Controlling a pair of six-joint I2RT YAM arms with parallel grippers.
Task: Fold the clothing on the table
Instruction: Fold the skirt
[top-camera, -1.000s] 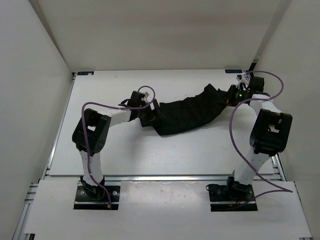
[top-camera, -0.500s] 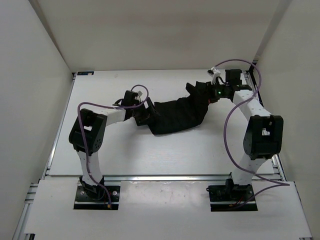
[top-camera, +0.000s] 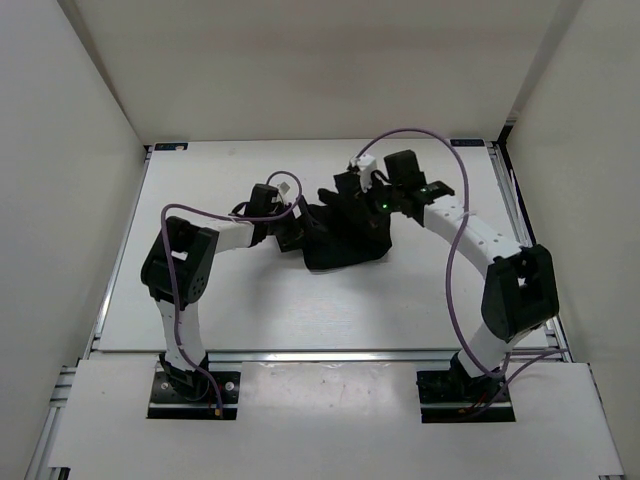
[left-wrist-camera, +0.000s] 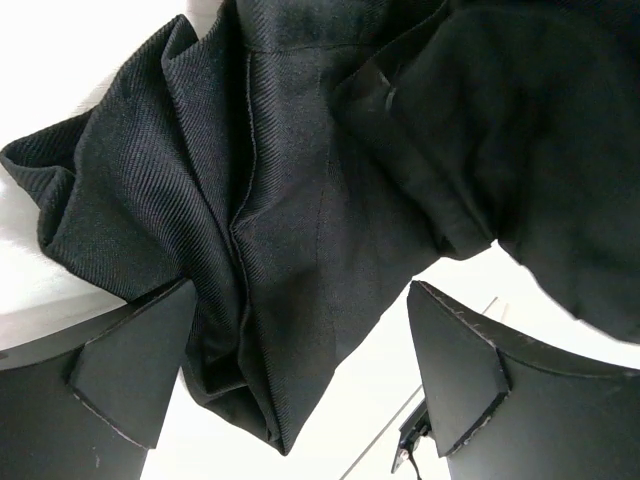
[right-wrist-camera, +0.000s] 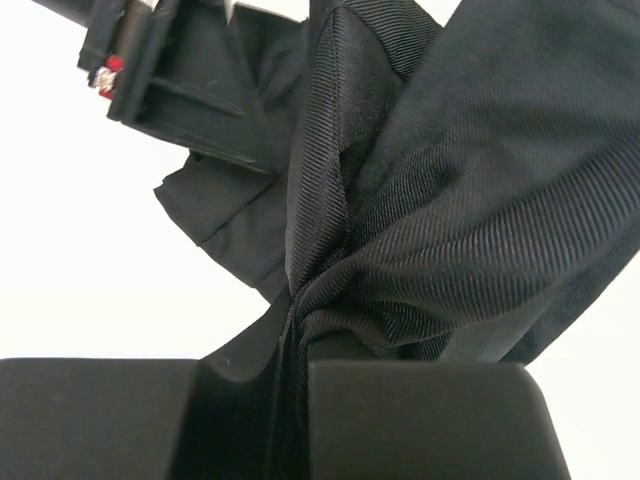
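Your right claw (right-wrist-camera: 295, 340) grips the clothing (top-camera: 345, 238), left claw (left-wrist-camera: 295, 370) gapes apart; lay the carried edge flat, aligned, before letting go.

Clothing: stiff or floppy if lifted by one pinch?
Likely floppy: the clothing bunches into folds at the shut right gripper and drapes. Probably light, since a small pinch gathers it. Ribbed weave looks grippy, so slipping seems unlikely.

The clothing (top-camera: 345, 240) was black, with a fine diagonal ribbed weave and straight stitched seams. The surface (top-camera: 300, 310) was plain white. The cables (top-camera: 405, 130) were purple, the walls (top-camera: 300, 60) off-white.
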